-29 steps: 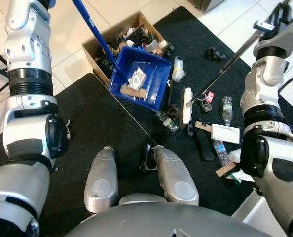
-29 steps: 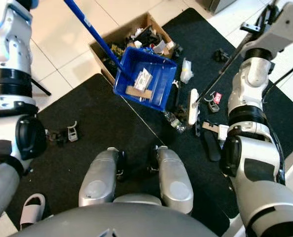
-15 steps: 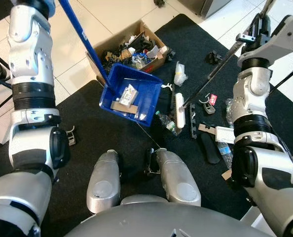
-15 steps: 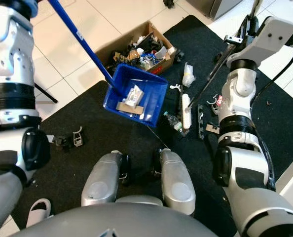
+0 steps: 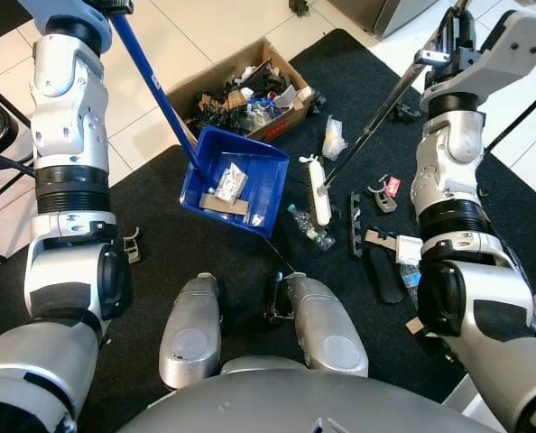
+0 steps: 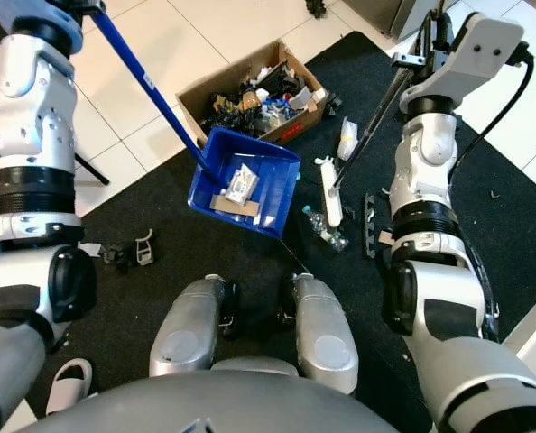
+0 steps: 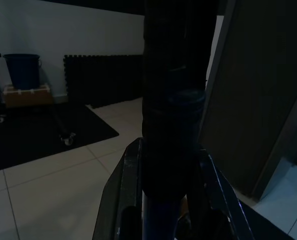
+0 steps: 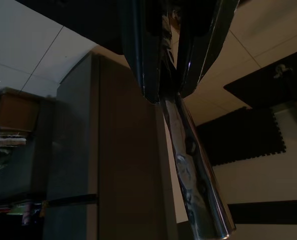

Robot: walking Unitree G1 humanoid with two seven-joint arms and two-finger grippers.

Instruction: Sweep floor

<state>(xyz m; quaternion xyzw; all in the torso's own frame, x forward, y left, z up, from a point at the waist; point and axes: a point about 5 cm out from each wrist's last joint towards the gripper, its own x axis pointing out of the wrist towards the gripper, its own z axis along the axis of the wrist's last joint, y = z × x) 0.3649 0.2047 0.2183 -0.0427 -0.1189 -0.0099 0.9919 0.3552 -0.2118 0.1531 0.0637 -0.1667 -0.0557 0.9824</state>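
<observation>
While holding the blue dustpan (image 5: 236, 180) on the black mat (image 5: 187, 244) by its handle, left tool (image 7: 161, 200) clamped; right tool (image 8: 168, 75) clamped on the broom (image 5: 318, 191). Collecting step, probably. Next: draw bottle (image 5: 306, 225) and scraps into the pan.

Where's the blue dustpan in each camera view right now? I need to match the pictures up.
Left eye view: the blue dustpan sits left of centre on the black mat, scraps inside.
Right eye view: blue dustpan just left of centre, in front of the robot's knees.
Left wrist view: the pan itself is not in it; the left gripper is clamped on its dark handle.
Right wrist view: not in it.
Shared landmark: the cardboard box of rubbish just beyond the pan.
</observation>
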